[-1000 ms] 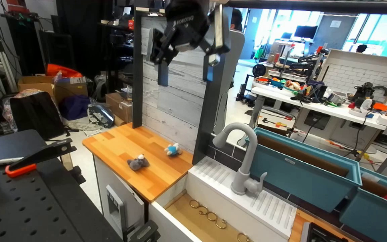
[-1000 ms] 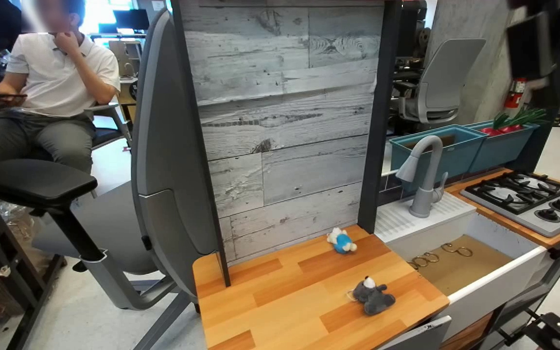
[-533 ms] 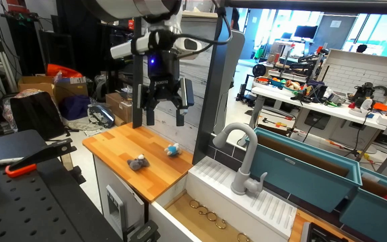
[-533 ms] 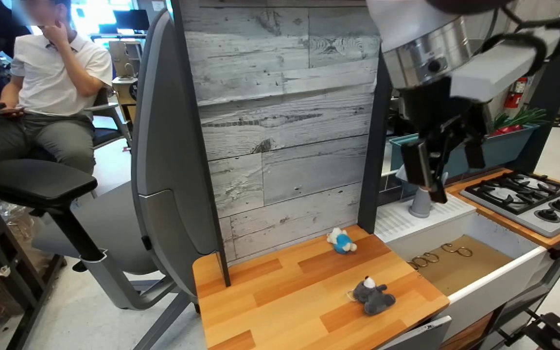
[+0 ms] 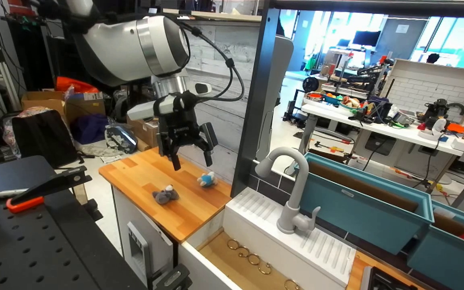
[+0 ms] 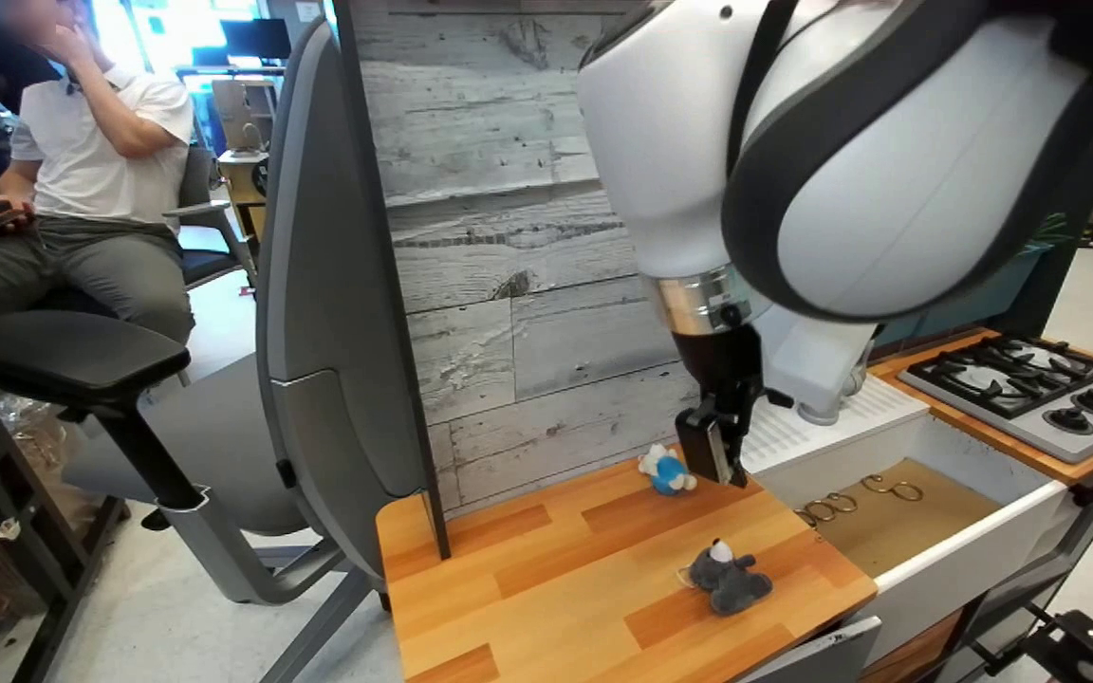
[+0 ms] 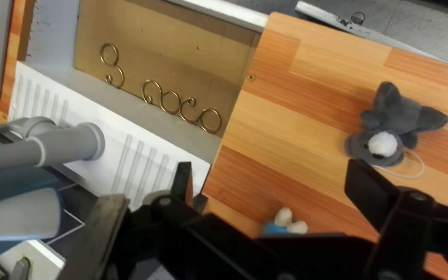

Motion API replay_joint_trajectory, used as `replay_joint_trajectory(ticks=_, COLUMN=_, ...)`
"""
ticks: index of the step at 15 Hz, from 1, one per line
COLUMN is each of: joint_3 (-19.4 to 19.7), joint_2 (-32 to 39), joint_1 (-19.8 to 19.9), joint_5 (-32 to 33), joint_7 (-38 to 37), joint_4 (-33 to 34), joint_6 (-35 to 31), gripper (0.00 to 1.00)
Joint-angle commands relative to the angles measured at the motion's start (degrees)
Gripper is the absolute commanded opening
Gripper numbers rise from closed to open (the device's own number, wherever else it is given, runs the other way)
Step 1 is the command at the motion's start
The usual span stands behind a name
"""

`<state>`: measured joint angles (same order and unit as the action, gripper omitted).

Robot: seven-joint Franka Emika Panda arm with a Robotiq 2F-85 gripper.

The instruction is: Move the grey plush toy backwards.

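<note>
Down comes the Robotiq gripper (image 5: 192, 163), lower than half a second ago and, in both exterior views, closer to the butcher-block countertop (image 6: 546, 607)! Its jaws hang spread wide above the wood, well apart from the grey plush toy (image 7: 395, 122). That toy lies where it was, on the countertop toward the edge opposite the plank backboard (image 6: 509, 332), white muzzle showing in the wrist view, a thin pale loop of string (image 7: 403, 177) beside its head. And closer to the backboard rests the blue-and-white plush toy (image 6: 668, 471), partly hidden in the wrist view.
</note>
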<state>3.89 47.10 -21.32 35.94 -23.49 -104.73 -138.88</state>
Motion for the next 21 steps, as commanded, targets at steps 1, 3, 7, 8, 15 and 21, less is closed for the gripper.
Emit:
replay_joint_trajectory(ticks=1, joint_3=0.83, joint_2=5.44, joint_1=-2.22, joint_5=1.63, joint_7=1.32, joint_4=5.47, joint_6=-2.7, gripper=1.0)
replay_joint_trajectory(ticks=3, joint_3=-0.42, joint_2=6.82, joint_1=-1.51, joint_5=-0.01, joint_7=2.91, joint_4=6.71, joint_6=-4.96, gripper=1.0)
replay_joint_trajectory(ticks=7, joint_3=-2.35, joint_2=8.41, joint_1=0.19, joint_5=-3.49, joint_7=7.18, joint_4=7.53, joint_6=-8.43, gripper=1.0)
replay_joint_trajectory(ticks=8, joint_3=-2.87, joint_2=8.51, joint_1=0.75, joint_5=-4.85, joint_7=8.67, joint_4=7.42, joint_6=-8.86, gripper=1.0)
replay_joint_trajectory(ticks=15, joint_3=-6.15, joint_2=11.15, joint_1=3.83, joint_5=-16.53, joint_7=20.02, joint_4=9.22, joint_6=1.28, gripper=1.0)
replay_joint_trajectory(ticks=21, joint_3=-7.21, joint_2=13.73, joint_1=5.06, joint_5=-18.5, joint_7=24.16, joint_4=12.53, joint_6=5.91, gripper=1.0)
